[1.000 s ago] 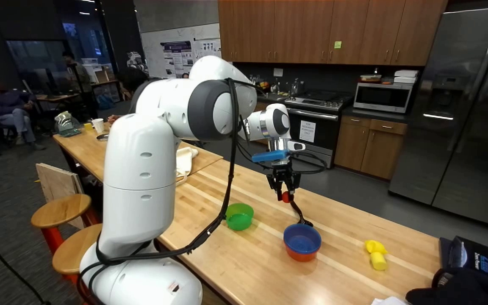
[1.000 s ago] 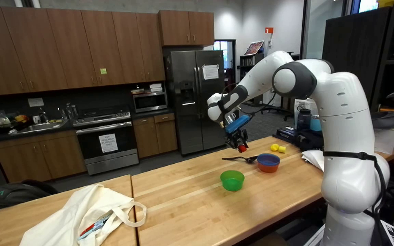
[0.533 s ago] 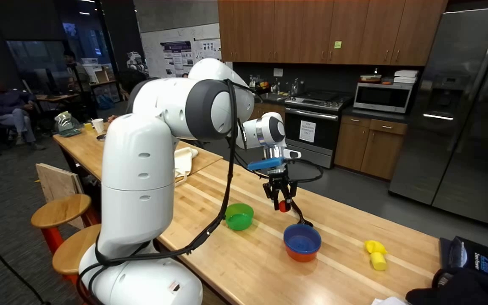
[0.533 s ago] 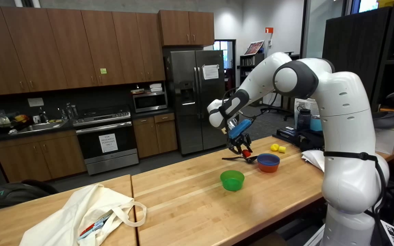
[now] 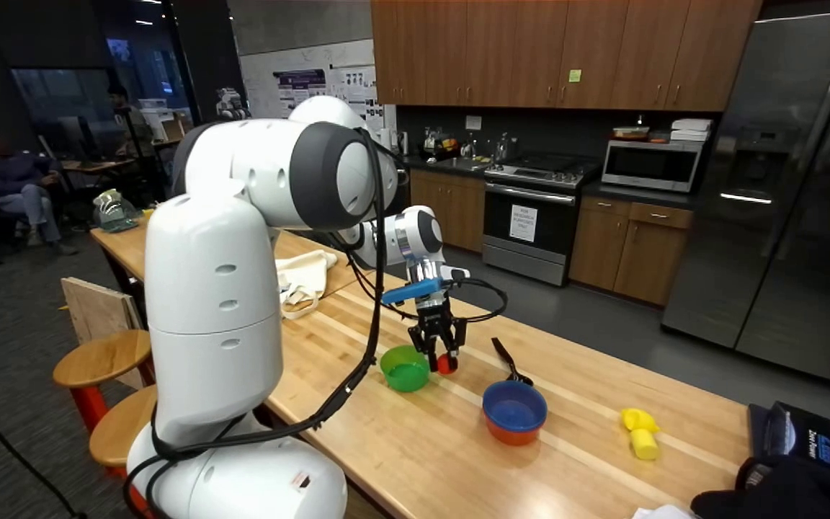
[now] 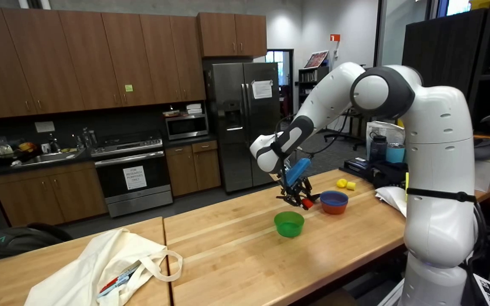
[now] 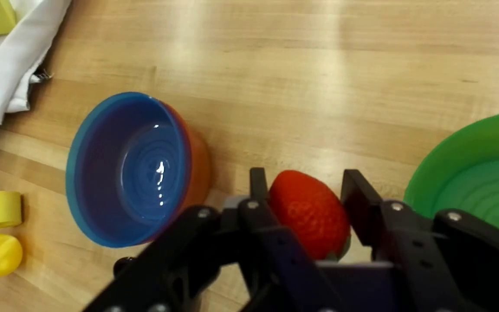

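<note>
In an exterior view, I list: whiteboard (image 5: 260,76), shown only here; black utensil (image 5: 504,356), handle exposed, on the counter (image 5: 577,432). In an exterior view, I list: cream tote (image 6: 79,263), its pens (image 6: 119,285) visible only here. In the wrist view, I list: blue bowl (image 7: 100,186) nested in an orange bowl (image 7: 199,160), frame left; green bowl (image 7: 461,151), frame right; one red strawberry (image 7: 310,214), green end visible only here. It sits within my hand (image 7: 305,186), gripped from both sides.
</note>
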